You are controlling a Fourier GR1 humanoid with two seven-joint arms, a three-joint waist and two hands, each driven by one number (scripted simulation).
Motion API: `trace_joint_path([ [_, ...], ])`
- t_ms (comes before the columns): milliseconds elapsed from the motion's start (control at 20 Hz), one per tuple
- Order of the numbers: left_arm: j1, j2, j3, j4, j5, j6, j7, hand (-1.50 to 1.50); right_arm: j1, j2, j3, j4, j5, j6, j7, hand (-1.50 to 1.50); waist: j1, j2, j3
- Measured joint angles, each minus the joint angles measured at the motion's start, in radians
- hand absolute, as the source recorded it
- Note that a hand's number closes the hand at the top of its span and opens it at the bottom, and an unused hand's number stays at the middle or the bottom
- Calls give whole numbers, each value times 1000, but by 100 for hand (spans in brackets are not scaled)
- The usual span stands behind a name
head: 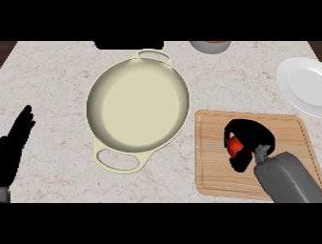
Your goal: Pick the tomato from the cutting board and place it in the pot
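Tomato (pixel 233 143) sits pinched in your right robot hand (pixel 250 143) on the cutting board (pixel 216 178); lift clear before traversing left to the pot (pixel 138 102).

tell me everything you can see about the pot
The pot is a wide, shallow oval in pale cream with a glossy, enamel-like look. It has two loop handles, one at the far end and one at the near end. It sits upright on the speckled counter, left of the wooden cutting board, with a narrow gap between them. Nothing shows inside it, and neither hand touches it.
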Motion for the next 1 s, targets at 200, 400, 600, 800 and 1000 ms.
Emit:
trace_joint_path([
  [200,-24,-6,-25,8,-5,-15,0,0,-72,178,182,-45,25,-58,92,150,54,6,3],
  [400,-56,-9,-49,8,-14,-28,11,0,-148,248,359,-52,-7,-154,188,150,102,12,5],
  [600,-70,-15,-64,21,-22,-34,6,0,-248,274,502,-61,-32,-264,326,150,119,11,4],
  [800,-89,-18,-65,30,-25,-30,24,0,-374,282,605,-87,-9,-366,443,150,113,6,4],
  [1000,-102,-18,-60,35,-27,-25,37,0,-507,281,657,-116,67,-449,524,150,100,-3,3],
])
